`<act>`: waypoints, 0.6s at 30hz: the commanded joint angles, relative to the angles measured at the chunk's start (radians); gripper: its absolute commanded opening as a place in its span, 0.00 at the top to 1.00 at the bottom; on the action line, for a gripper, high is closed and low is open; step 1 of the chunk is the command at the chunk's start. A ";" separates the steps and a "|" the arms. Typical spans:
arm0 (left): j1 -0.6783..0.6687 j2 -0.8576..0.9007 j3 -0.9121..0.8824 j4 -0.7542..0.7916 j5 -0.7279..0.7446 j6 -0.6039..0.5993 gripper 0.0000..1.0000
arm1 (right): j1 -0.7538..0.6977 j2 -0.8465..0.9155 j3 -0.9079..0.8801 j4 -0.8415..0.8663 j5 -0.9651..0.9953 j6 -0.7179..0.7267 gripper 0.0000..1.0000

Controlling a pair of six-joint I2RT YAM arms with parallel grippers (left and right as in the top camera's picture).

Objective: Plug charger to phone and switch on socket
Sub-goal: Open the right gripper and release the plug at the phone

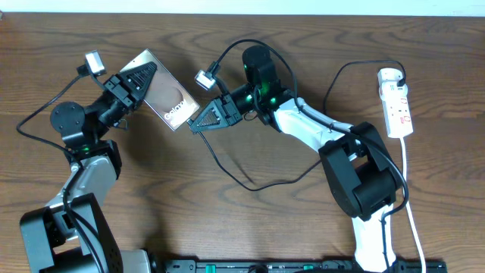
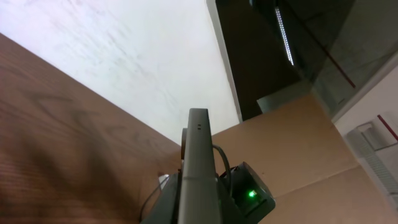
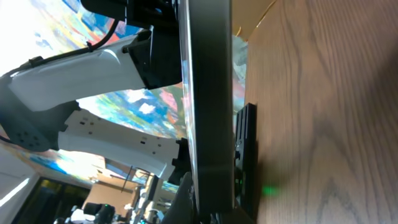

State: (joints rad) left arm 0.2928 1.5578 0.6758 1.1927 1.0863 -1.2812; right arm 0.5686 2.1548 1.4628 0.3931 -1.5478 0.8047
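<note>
The phone [image 1: 173, 102], a light silvery glossy slab with white "Galaxy" print, is held tilted above the table with my left gripper [image 1: 146, 76] shut on its upper-left end. In the left wrist view its thin grey edge [image 2: 199, 155] rises from my jaws. My right gripper [image 1: 194, 127] is shut at the phone's lower-right end, where the charger's thin black cable [image 1: 242, 182] comes out. The cable loops over the table toward the socket [image 1: 399, 106], a white power strip at the far right. The phone's edge runs down the middle of the right wrist view; the connector tip is hidden.
A white cord [image 1: 413, 220] runs from the socket down the right side of the wooden table [image 1: 227, 227]. A black rail [image 1: 303, 265] lies along the front edge. Both arm bases stand near the front, left and right.
</note>
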 commanded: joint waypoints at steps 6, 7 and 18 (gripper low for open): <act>-0.053 -0.013 -0.018 0.002 0.185 -0.007 0.93 | -0.002 -0.003 0.029 0.019 0.091 0.014 0.99; -0.053 -0.013 -0.018 0.002 0.185 -0.007 0.93 | -0.002 -0.003 0.029 0.019 0.091 0.014 0.99; -0.053 -0.013 -0.018 0.002 0.185 -0.007 0.93 | -0.002 -0.003 0.029 0.019 0.086 0.014 0.72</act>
State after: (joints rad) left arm 0.2756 1.5578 0.6697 1.1847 1.1404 -1.2827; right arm 0.5686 2.1548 1.4666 0.4057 -1.5196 0.8181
